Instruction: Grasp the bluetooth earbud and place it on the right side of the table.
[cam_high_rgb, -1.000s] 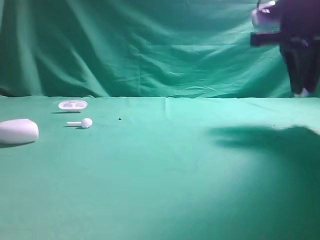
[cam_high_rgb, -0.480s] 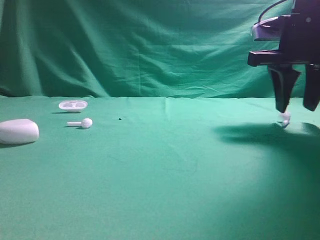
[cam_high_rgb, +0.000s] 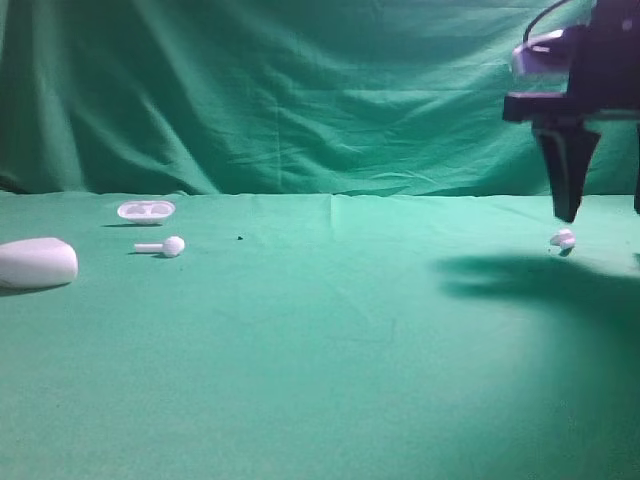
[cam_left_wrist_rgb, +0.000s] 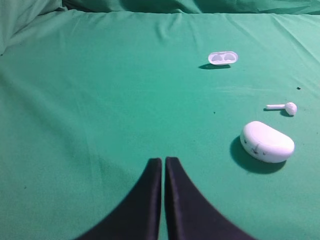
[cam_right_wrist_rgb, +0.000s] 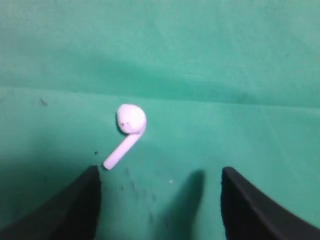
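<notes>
The bluetooth earbud (cam_high_rgb: 563, 238) lies free on the green table (cam_high_rgb: 330, 340) at the far right. In the right wrist view the earbud (cam_right_wrist_rgb: 131, 120) rests with its rounded head up and its short stem pointing toward the left finger. My right gripper (cam_high_rgb: 603, 205) hangs just above it, open, with nothing between its black fingers (cam_right_wrist_rgb: 80, 200); the stem's end lies close to the left fingertip. My left gripper (cam_left_wrist_rgb: 163, 161) is shut on nothing above bare cloth and does not show in the exterior view.
At the far left lie a white oval case (cam_high_rgb: 37, 262), a long-stemmed white earbud (cam_high_rgb: 165, 246) and a shallow white tray (cam_high_rgb: 146, 210). The left wrist view shows the same case (cam_left_wrist_rgb: 267, 141), earbud (cam_left_wrist_rgb: 285, 106) and tray (cam_left_wrist_rgb: 223, 58). A green backdrop hangs behind.
My right gripper came down at the far right with the earbud, opened and let it go onto the cloth, then rose slightly. The left-side objects have not moved.
</notes>
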